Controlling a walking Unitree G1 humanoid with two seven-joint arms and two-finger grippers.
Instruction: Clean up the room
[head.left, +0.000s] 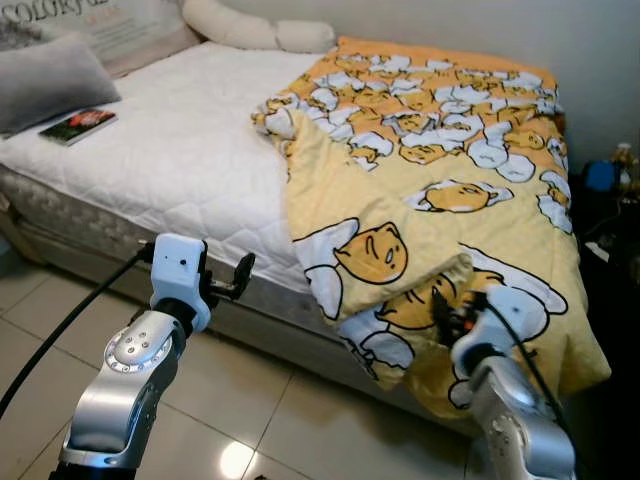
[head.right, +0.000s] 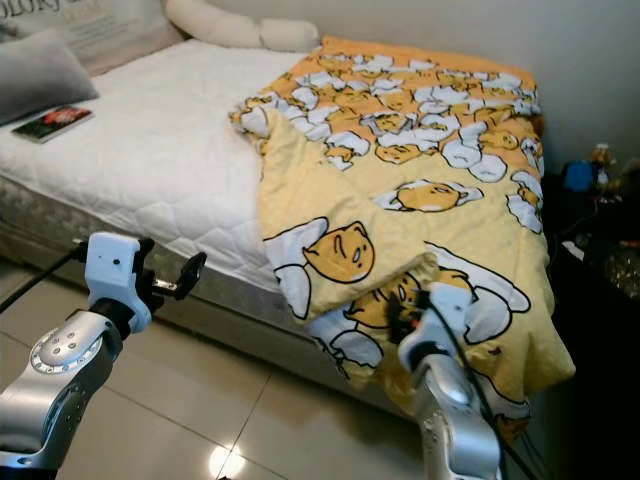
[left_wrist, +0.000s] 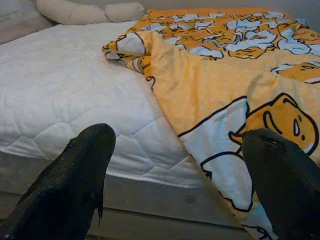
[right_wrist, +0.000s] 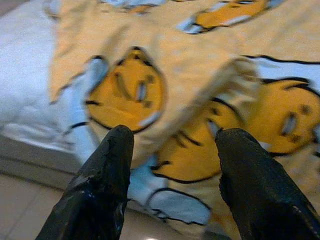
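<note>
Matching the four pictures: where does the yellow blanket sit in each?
Left eye: blanket right half, spilling over the bed edge.
Right eye: centre-right.
Left wrist: right side, beyond the open fingers.
Right wrist: ahead of the fingers.
Shared landmark: white mattress.

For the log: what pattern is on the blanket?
Yellow-orange blanket with cartoon egg characters; clearest in left eye view.

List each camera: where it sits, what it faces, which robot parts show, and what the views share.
Left eye and right eye views: on the head, looking down at the bed; both silver arms show.
Left wrist view: faces the mattress edge past the open left claw.
Right wrist view: faces the hanging blanket past the open right claw.
Shared: the yellow cartoon blanket appears in all four.
</note>
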